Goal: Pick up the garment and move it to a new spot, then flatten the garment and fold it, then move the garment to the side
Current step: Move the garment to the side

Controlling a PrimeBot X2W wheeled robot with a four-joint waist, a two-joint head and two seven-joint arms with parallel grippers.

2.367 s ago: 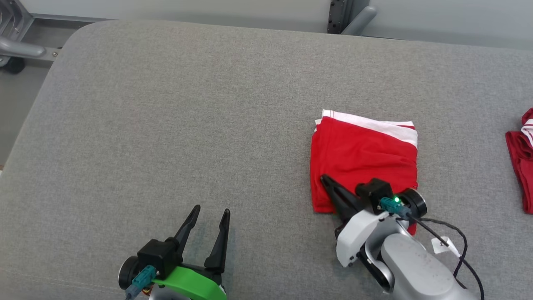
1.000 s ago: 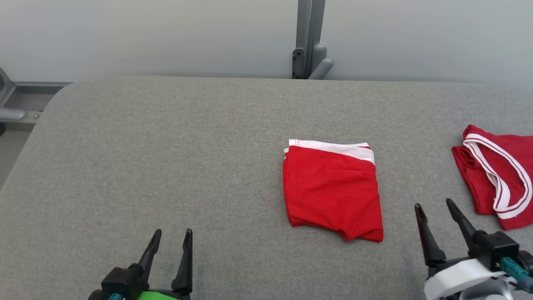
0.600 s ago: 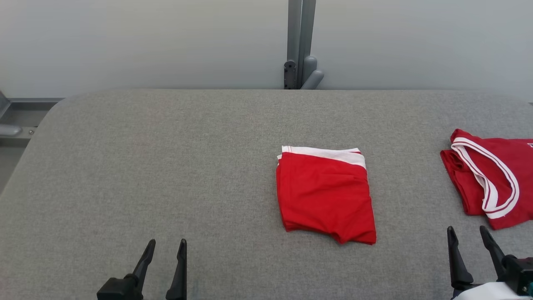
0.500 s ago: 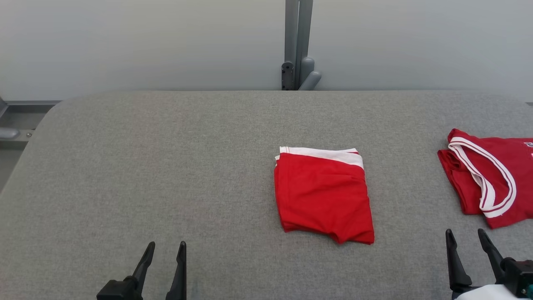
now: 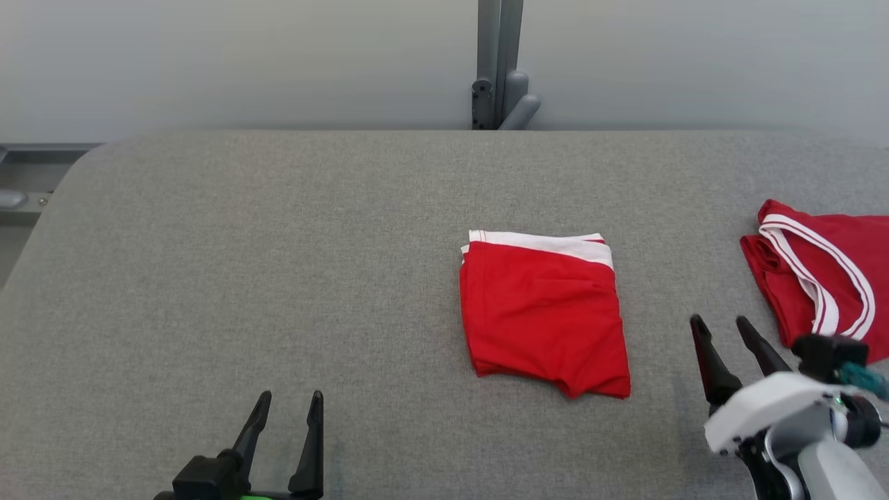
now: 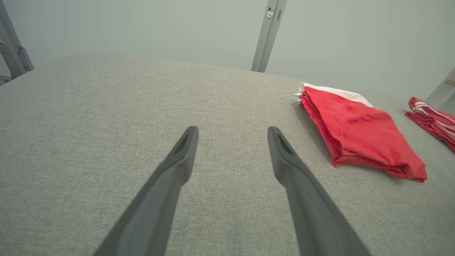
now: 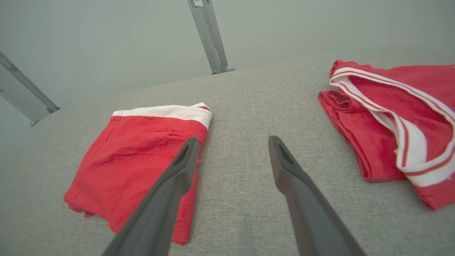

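The garment (image 5: 544, 316) lies folded into a neat, roughly square packet of soft red knit. A white band runs along its far edge, and its layers show stacked at the left side. It rests flat on the table (image 5: 278, 264), a little right of centre. The table is padded, covered in coarse grey woven cloth, and has rounded corners.

A second red garment (image 5: 826, 278) lies well apart at the table's right edge. It is loose and rumpled, with a white band edged by thin red stripes curving across it.

The right gripper (image 5: 719, 321) hovers over bare grey cloth between the two garments, near the folded one's right side and touching neither. Its two long, dark, tapering fingers stand wide apart with nothing between them. The left gripper (image 5: 291, 396) sits at the near left, well apart from the folded garment, its fingers likewise spread and empty.

Behind the table a grey metal post (image 5: 500, 62) rises against a plain pale wall (image 5: 208, 62).
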